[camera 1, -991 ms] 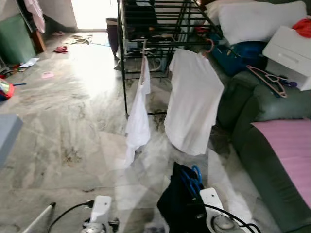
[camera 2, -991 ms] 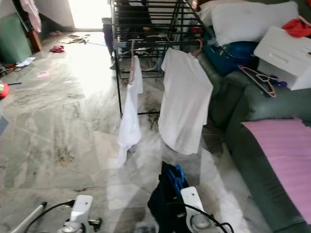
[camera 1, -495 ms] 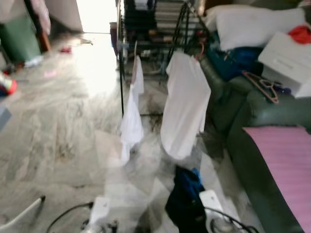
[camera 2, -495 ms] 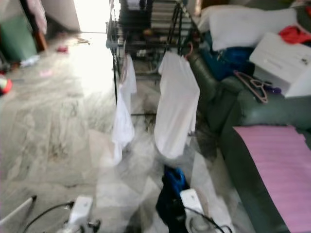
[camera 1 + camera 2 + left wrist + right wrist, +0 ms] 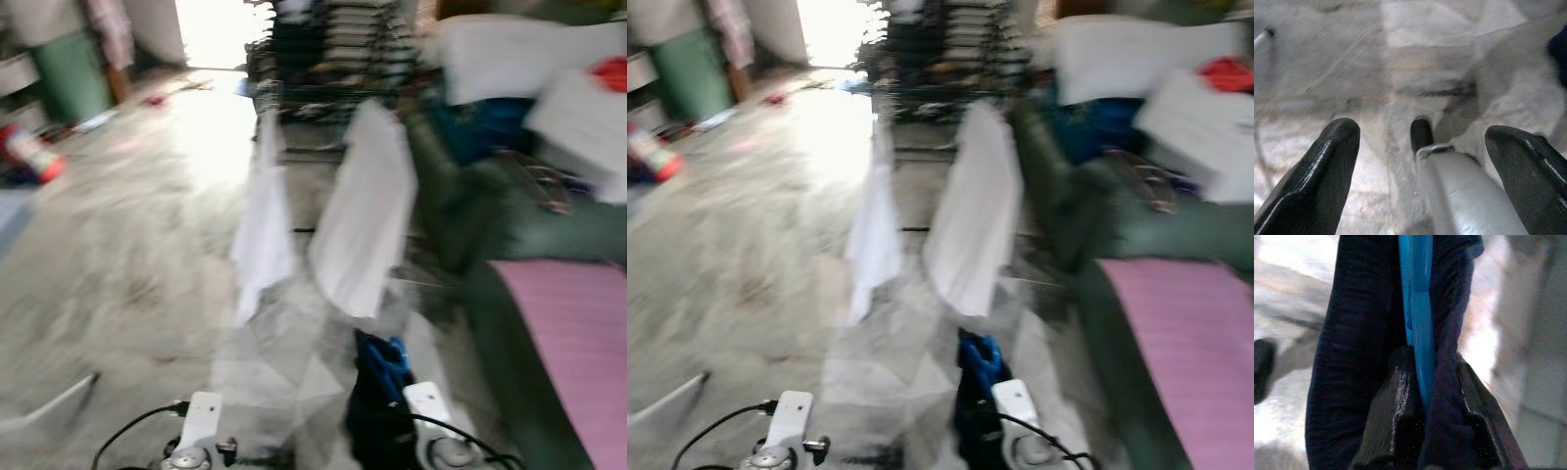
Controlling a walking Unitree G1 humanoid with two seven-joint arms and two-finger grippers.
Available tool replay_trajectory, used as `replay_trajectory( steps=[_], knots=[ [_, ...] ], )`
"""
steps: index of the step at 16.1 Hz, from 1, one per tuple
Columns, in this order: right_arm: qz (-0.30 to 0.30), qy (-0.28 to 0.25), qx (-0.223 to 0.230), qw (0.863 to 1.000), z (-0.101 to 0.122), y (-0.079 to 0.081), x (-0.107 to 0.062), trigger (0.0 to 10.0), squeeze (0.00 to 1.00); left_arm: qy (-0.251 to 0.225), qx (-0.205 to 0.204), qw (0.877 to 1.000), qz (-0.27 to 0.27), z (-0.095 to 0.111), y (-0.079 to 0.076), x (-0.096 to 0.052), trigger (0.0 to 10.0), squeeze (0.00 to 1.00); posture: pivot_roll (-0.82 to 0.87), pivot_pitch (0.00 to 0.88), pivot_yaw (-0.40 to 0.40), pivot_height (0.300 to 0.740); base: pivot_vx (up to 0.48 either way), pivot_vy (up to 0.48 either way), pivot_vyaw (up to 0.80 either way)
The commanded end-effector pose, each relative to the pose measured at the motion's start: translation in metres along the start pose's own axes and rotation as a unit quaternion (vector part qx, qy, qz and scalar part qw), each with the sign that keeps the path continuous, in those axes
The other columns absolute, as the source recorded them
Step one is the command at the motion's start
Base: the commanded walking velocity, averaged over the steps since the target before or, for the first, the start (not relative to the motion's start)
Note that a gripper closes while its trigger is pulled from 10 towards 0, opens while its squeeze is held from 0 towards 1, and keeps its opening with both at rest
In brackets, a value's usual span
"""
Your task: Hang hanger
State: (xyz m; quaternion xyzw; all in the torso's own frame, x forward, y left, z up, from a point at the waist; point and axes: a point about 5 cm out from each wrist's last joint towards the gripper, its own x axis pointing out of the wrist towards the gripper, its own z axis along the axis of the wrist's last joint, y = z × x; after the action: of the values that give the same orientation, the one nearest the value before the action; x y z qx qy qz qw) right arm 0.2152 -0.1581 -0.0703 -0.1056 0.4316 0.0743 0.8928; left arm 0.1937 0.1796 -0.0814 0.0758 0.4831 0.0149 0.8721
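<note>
Two white garments already hang from the black drying rack (image 5: 328,59) ahead: a narrow white cloth (image 5: 263,220) on the left and a white T-shirt (image 5: 364,220) beside it on the right. Both eye views are smeared, so finer detail on the rack cannot be told.

The blue hanger (image 5: 1418,308), dressed in a dark navy garment (image 5: 377,406), is low in front of the robot, carried by the right gripper (image 5: 1430,396). Its jaws are clamped on the hanger's blue plastic with the dark cloth bunched around them. The left gripper (image 5: 1422,147) hangs idle above the marble floor (image 5: 137,255), jaws spread wide with nothing between them.

To the right stands a green sofa (image 5: 509,245) with a pink cloth (image 5: 568,323) on its seat.

Judging from this, the step in hand is the carry toward the rack, with the hanging itself not yet done. The next move calls for closing in on the rack, raising the right arm and setting the hanger's hook over a free bar, probably near the T-shirt. The hook cannot be made out here.
</note>
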Motion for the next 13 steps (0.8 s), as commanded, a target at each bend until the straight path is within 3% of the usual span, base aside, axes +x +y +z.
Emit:
replay_trajectory(
  steps=[1,6,13],
  knots=[
    [-0.005,-0.022,0.003,1.0,0.0101,-0.005,0.0008,10.0,0.0,-0.003,0.005,1.0,0.0,0.0041,-0.0027,0.0004,10.0,0.0,0.07,0.01,-0.05,0.74,0.0,0.0,0.0],
    [-0.006,-0.02,0.007,1.0,0.0063,-0.0068,0.0,10.0,0.0,-0.003,0.016,1.0,0.002,0.0052,-0.001,0.0005,10.0,0.0,0.07,0.011,-0.044,0.74,0.0,0.0,0.19],
    [-0.042,-0.008,0.086,0.995,0.0003,-0.012,-0.0008,10.0,0.0,0.0,0.022,1.0,-0.004,0.0043,-0.0021,0.0005,10.0,0.0,0.07,0.018,-0.03,0.74,0.0,0.0,0.0]
  ],
)
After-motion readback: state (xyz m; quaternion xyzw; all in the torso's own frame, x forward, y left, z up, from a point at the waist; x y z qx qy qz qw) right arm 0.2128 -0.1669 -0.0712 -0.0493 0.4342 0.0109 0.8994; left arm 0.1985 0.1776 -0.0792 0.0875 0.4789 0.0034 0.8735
